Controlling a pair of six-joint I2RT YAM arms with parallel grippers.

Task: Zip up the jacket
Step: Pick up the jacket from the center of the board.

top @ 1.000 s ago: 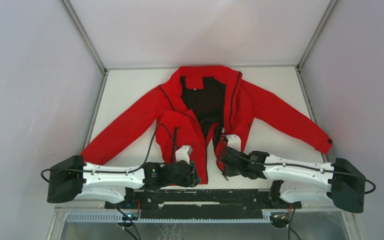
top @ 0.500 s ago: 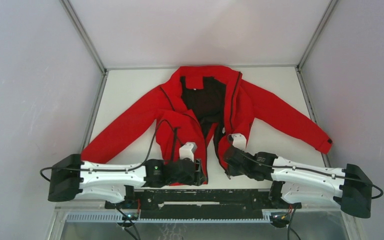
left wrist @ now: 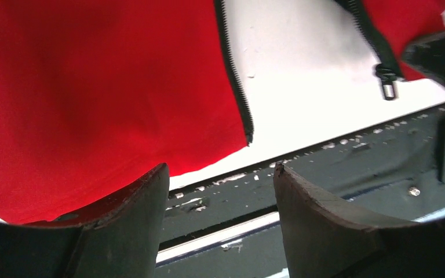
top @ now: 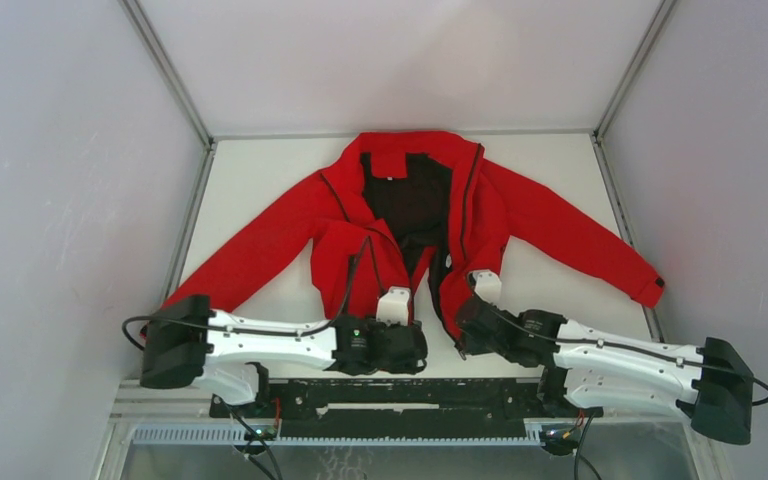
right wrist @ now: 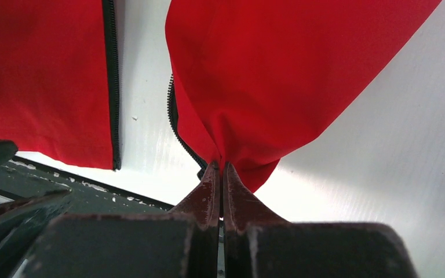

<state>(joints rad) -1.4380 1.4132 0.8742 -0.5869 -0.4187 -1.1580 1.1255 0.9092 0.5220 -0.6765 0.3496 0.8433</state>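
Here right end effector (right wrist: 221,168) pinches jacket (right wrist: 301,75) (left end effector (left wrist: 220,171) gapes).

Pale grey walls (top: 60,150) enclose a white table (top: 250,165).

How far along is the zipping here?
Done: nothing zipped; the jacket lies with its front open. In hand: the right gripper is shut on the hem corner of one front panel, near the zipper slider; the left gripper is open beside the other panel's hem, holding nothing. Left: join the two zipper ends and pull the slider up.
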